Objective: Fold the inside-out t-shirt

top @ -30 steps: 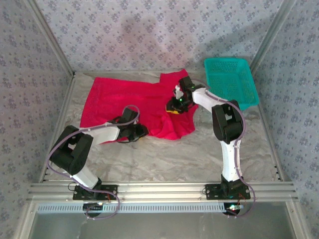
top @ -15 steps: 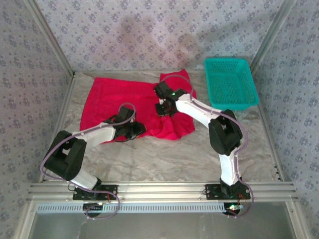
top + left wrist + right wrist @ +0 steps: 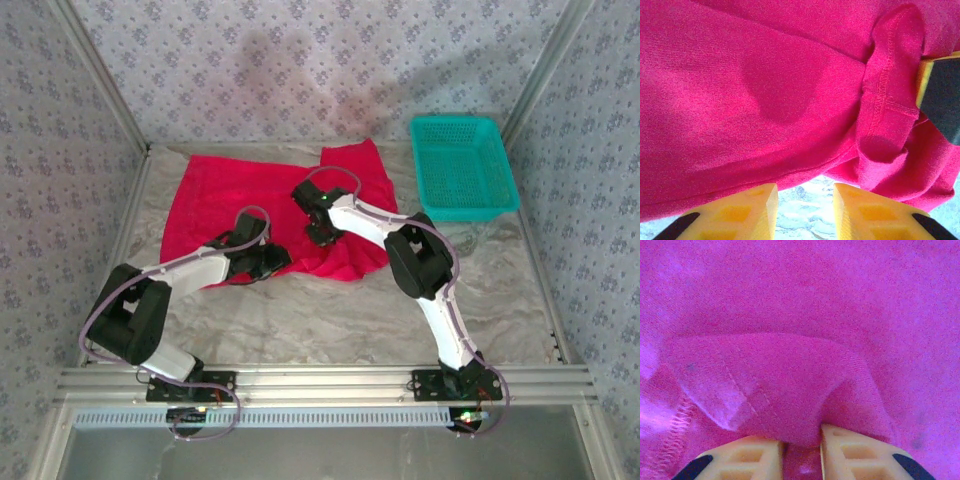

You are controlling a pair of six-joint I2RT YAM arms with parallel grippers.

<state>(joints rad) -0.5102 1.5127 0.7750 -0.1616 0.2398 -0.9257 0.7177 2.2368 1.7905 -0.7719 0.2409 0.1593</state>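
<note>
Bright red soft cloth t-shirt (image 3: 215, 200) lies spread on crinkled pale table cover (image 3: 330, 320), under and beyond both sets of fingertips. Left gripper (image 3: 802, 191): yellow fingers apart, nothing between them, stitched near hem just past the tips. Right gripper (image 3: 801, 434): fingers closing on a raised fold of red cloth. Over the last second the right arm has swung leftward across the shirt, toward the left gripper; probably a fold being drawn over. Long axis runs left to right; collar end unclear. Teal plastic mesh basket (image 3: 462, 165) far right, apart.
</note>
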